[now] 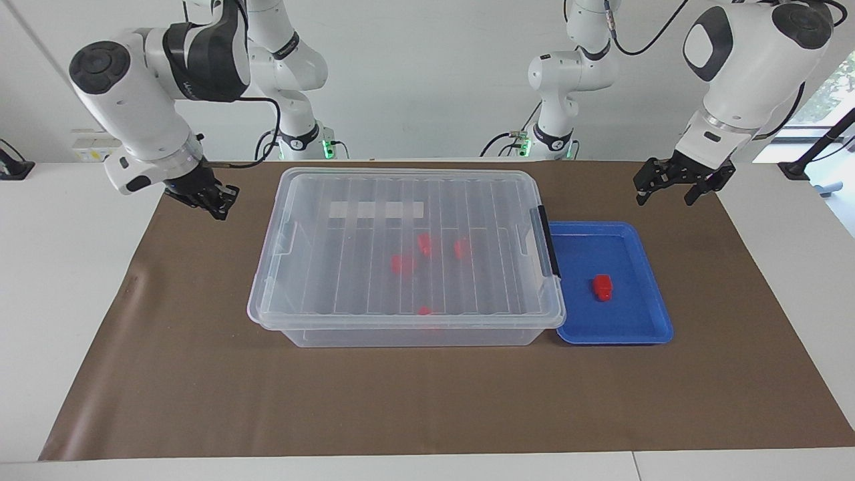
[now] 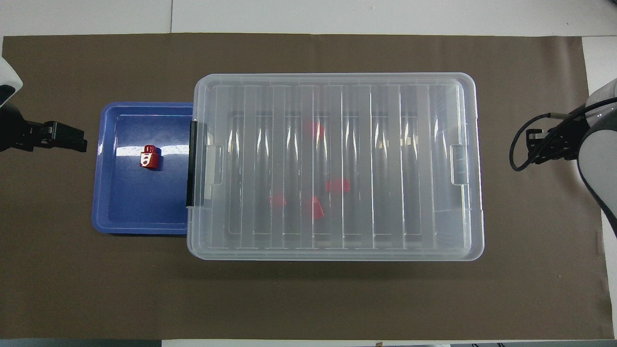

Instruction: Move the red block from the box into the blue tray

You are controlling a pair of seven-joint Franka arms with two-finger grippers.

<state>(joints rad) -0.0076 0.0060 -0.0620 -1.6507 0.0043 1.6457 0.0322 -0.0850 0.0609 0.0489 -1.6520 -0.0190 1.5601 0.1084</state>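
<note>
So, one red block [image 1: 602,286] sits in the blue tray [image 1: 641,314], roughly mid-tray, on its floor, touching no wall. Blue tray lies flat on the brown mat [image 1: 427,401], butted against the box [image 1: 407,247] at the left arm's end of the table. Box has its ribbed clear lid on; a black clip [image 1: 546,240] shows on the end next to the tray. Several more red blocks [image 1: 403,263] show blurred through the lid, inside the box, around its middle.

Left gripper [image 1: 674,190] hangs over the mat near the tray's outer side, raised, jaws spread wide, nothing between them. Red block in the tray is well apart from those jaws, lower and out toward the tray's middle. In the overhead view the left gripper [image 2: 72,139] pokes in just beside the tray's outer rim, not over it.

Right gripper [image 1: 215,200] is over bare mat toward the right arm's end, clear of the box end, not touching it. Can't tell if its jaws are together or slightly apart; nothing visibly held. Blocks in the box are well apart from it, under the lid.
</note>
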